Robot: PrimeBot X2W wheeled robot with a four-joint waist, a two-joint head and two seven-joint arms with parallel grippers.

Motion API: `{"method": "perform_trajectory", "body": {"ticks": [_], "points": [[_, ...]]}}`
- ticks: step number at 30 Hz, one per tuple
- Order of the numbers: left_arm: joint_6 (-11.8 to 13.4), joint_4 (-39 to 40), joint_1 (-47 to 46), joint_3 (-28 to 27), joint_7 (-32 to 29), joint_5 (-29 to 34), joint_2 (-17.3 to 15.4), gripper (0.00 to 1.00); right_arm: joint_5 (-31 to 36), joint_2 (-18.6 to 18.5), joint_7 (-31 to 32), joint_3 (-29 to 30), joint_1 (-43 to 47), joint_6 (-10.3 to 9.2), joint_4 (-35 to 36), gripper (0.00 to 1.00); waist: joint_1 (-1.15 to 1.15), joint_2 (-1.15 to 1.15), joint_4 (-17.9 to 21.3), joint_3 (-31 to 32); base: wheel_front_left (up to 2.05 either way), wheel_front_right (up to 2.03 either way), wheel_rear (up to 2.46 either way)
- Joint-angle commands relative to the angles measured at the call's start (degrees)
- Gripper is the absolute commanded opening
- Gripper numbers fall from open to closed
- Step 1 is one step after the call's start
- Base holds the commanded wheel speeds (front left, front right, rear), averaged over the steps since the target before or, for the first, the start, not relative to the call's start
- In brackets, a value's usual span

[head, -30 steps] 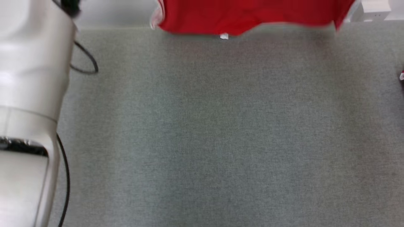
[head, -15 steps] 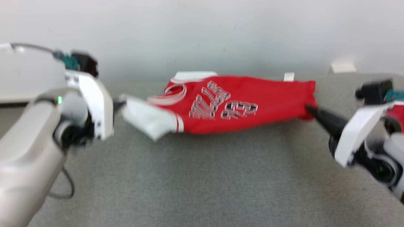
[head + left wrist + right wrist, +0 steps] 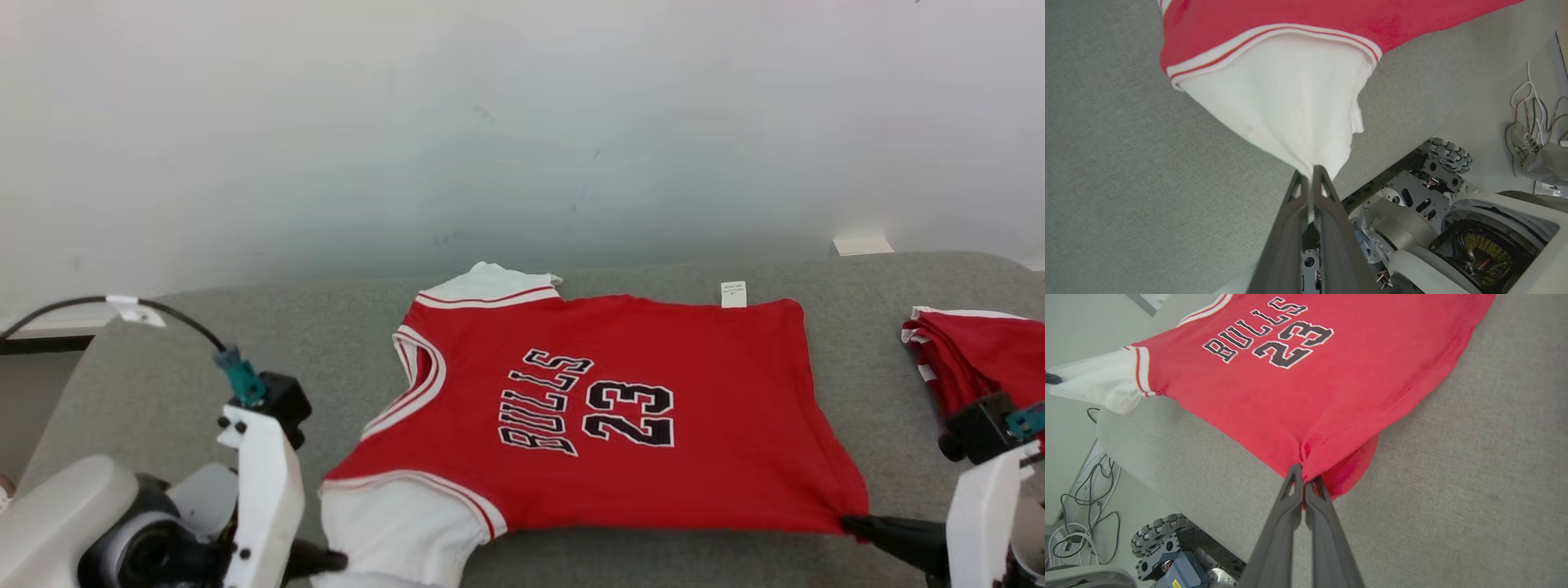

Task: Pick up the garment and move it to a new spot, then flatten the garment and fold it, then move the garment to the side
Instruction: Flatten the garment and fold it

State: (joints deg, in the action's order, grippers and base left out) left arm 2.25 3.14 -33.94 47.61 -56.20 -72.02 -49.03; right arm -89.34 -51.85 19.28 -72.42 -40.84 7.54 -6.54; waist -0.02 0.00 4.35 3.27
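Head view, garment: we see the red jersey (image 3: pixel 620 408) spread face up on the grey table (image 3: pixel 245 351), collar to the left and hem to the right.
Head view, left gripper: the left gripper (image 3: pixel 339 561) sits at the near left, its tips at the white sleeve (image 3: pixel 400 531); the arm hides how they close.
Head view, right gripper: the right gripper (image 3: pixel 847 523) sits at the near right, its dark tips meeting the jersey's near hem corner.
Head view, surroundings: a second red garment (image 3: pixel 980 359) lies bunched at the right end of the table, apart from the jersey. A pale wall (image 3: pixel 490 122) stands behind, and a black cable (image 3: pixel 122 304) arcs over the left arm.
Left wrist view, grip: here we make out what the head view hides. The fingers are pressed together with white sleeve cloth clamped between them, and the sleeve is drawn into a cone over the table's near edge.
Left wrist view, below the table: we see the robot's base with a roller wheel (image 3: pixel 1447 149), white wires (image 3: pixel 1531 94) and a grey laced shoe (image 3: pixel 1521 143).
Right wrist view, grip: the fingers are pinched on the hem corner, with red cloth gathered at the tips and an under layer showing beneath.
Right wrist view, beyond: the "BULLS 23" print reads clearly. The left gripper's dark tip shows at the sleeve's end, and dark cables (image 3: pixel 1081 514) lie on the floor.
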Motion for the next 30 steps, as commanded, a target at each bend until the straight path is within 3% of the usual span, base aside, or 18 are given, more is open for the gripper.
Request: {"method": "perform_trajectory", "body": {"ticks": [1,9,16,21,30], "points": [[0.5,1.08,0.97,-0.11,-0.44,-0.5,-0.82,0.0,-0.32,-0.83,0.43,-0.15,1.2,-0.12,0.77,0.0,0.02,0.0,0.09,0.02,0.0,0.0,0.0],[6.91,13.5,6.44,0.17,-5.17,-6.42,-5.6,0.0,-1.24,-7.32,7.33,-0.58,3.55,-0.12,7.39,0.0,0.02,0.0,1.62,-0.07,0.0,0.0,0.0],[9.09,16.85,6.57,-0.81,-5.93,-8.14,-6.06,0.0,-2.38,-7.4,10.09,-0.41,2.54,-0.12,8.14,0.0,0.02,0.0,2.91,-0.82,0.0,0.0,0.0],[9.0,12.71,3.26,-2.25,-4.69,-7.74,-3.55,0.0,-4.79,-4.81,11.2,0.73,0.41,-0.12,5.67,0.0,0.02,0.0,3.69,-2.04,0.0,0.0,0.0],[6.53,-2.34,-3.5,-3.65,-2.1,-5.39,3.04,0.0,-10.09,0.56,12.22,2.88,-2.75,-0.12,-4.17,0.0,0.02,0.0,5.1,-4.95,0.0,0.0,0.0]]}}
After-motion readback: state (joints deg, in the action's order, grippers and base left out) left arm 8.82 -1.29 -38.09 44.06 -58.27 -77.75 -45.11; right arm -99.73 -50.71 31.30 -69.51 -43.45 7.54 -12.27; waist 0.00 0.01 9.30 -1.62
